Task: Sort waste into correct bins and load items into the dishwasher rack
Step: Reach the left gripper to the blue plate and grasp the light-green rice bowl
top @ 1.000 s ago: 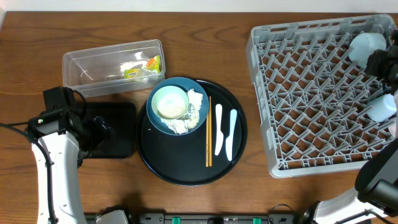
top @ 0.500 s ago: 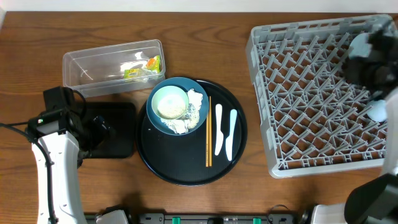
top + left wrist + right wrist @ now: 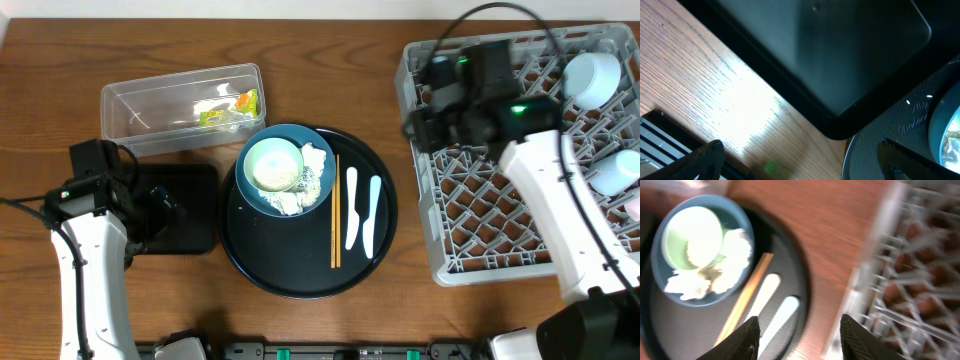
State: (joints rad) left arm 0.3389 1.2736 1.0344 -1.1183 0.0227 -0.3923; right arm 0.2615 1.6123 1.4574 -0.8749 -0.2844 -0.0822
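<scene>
Right gripper [image 3: 802,330]: fingers apart, empty; I see it over the upper-left corner of the dishwasher rack [image 3: 470,265] | left gripper [image 3: 800,160]: fingers apart, at the black tray [image 3: 200,230], lower left | dark blue plate [image 3: 252,195] carries pale green bowl [image 3: 274,164] and tissue [image 3: 316,160], centre | wrapper [image 3: 230,108] in clear tub [image 3: 130,120], upper left

Overhead bright, sharp; left wrist glare on table [image 3: 747,117]; right wrist heavily motion-blurred

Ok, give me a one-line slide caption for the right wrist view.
Open right gripper at the rack's edge, viewing plate, green bowl, chopsticks and white utensils.
</scene>
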